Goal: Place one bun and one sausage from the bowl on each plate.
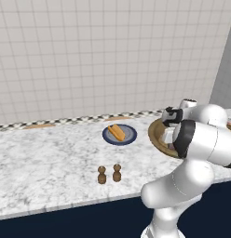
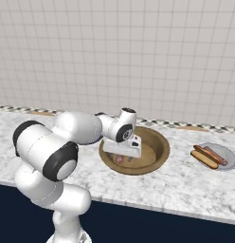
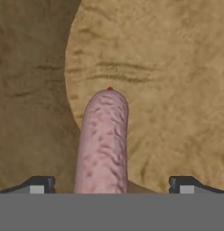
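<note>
Gripper (image 3: 111, 185) wide open, empty, straddling sausage (image 3: 104, 142) in bowl (image 2: 159, 142). Sausage points 12 o'clock; you lower, centre, then close.

Left base view: camera behind arm, left side, faces forward and down over marble counter (image 1: 57, 158) toward tiled wall (image 1: 98, 56); medium range.

Right base view: camera behind arm, right side, same forward-down facing, similar range; arm rises lower left.

Shared by both base views: counter, wall, wooden bowl (image 2: 157, 142), arm above it. Dark blue plate (image 1: 128, 138) sits left of bowl in left base view.

Hand view: looks along gripper (image 3: 111, 185), very close over bowl floor (image 3: 168, 90) and sausage (image 3: 103, 144) lying between wide-set finger tips.
</note>
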Robot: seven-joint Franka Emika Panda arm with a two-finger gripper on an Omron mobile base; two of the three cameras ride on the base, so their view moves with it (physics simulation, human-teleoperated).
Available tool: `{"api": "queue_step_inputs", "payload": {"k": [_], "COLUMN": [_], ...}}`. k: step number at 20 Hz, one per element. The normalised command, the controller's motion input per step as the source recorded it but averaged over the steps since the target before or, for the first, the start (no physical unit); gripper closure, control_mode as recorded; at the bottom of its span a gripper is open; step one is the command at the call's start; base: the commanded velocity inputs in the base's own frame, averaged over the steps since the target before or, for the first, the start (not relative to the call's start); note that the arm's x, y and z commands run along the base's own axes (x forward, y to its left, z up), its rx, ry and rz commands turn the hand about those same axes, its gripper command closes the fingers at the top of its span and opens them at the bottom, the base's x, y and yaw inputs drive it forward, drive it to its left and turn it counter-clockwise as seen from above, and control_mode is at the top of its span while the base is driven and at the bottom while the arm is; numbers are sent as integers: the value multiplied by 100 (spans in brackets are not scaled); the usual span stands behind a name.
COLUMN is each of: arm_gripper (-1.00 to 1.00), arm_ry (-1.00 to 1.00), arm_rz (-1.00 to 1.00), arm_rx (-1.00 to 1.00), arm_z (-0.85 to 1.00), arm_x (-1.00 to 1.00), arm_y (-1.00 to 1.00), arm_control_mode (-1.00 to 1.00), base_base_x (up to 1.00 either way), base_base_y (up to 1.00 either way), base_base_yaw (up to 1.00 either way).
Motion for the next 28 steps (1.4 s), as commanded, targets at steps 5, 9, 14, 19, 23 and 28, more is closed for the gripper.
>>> {"api": "queue_step_inputs", "payload": {"k": [5, 9, 14, 19, 23, 28], "arm_gripper": [100, 100, 100, 100, 100, 100], "arm_ry": [4, 2, 1, 0, -16, -38], "arm_rz": [0, 0, 0, 0, -2, -6], "arm_rx": [0, 0, 0, 4, 1, 0], "arm_z": [0, 0, 12, 92, 96, 52], "arm_x": [-8, 0, -10, -6, -1, 8], "arm_y": [-3, 0, 0, -2, 63, 100], "arm_control_mode": [-100, -100, -100, -100, -100, -100], "base_base_x": [0, 0, 0, 0, 0, 0], "base_base_y": [0, 0, 0, 0, 0, 0], "base_base_yaw": [0, 0, 0, 0, 0, 0]}}
